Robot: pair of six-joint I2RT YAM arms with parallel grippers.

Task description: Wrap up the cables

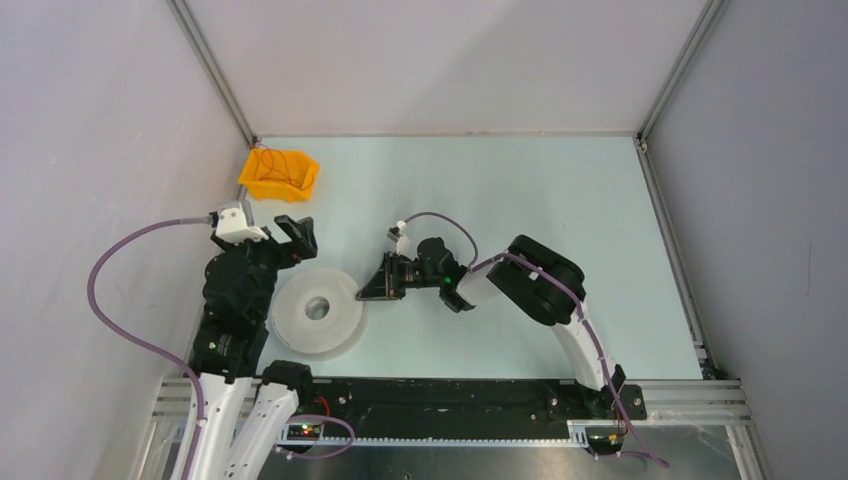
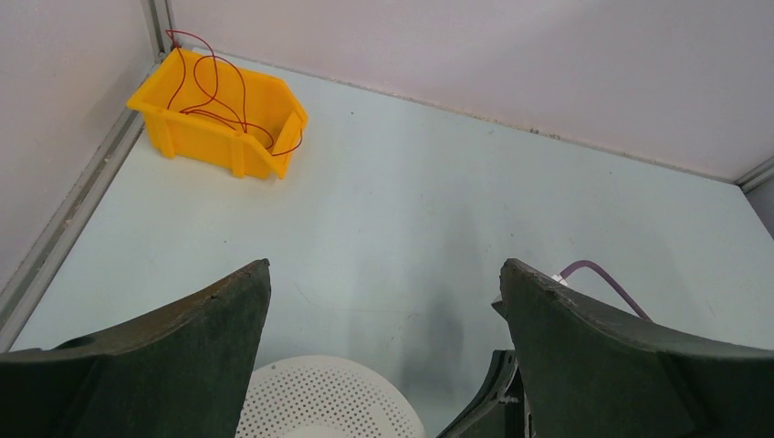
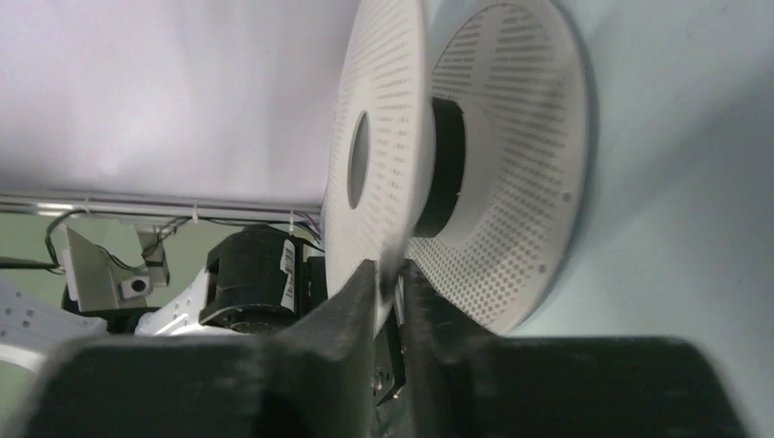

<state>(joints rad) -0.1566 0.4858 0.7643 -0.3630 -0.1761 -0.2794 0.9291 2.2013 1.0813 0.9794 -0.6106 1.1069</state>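
Cables [image 2: 239,121], thin dark red wires, are lying in loose curls inside a yellow bin [image 2: 196,137], with one loop rising above the bin's back rim. Seen from above, the bin is sitting well beyond a white perforated spool [image 1: 317,312] and slightly to its left, clearly apart from it. The spool is lying flat on the pale bench [image 1: 520,200], one round flange facing up with a hole at its centre.

The left claw [image 2: 383,269] is hovering just beyond the spool, between the spool and the bin. Its two dark fingers [image 2: 183,356] are standing wide apart with nothing between them, and the spool's far rim is showing low in the left wrist view.

The right claw [image 3: 391,278] is reaching in from the spool's right side. In the right wrist view its fingers are pinching together on the rim of the spool's upper flange, with the lower flange and the dark hub showing behind. No wire is showing on the spool.
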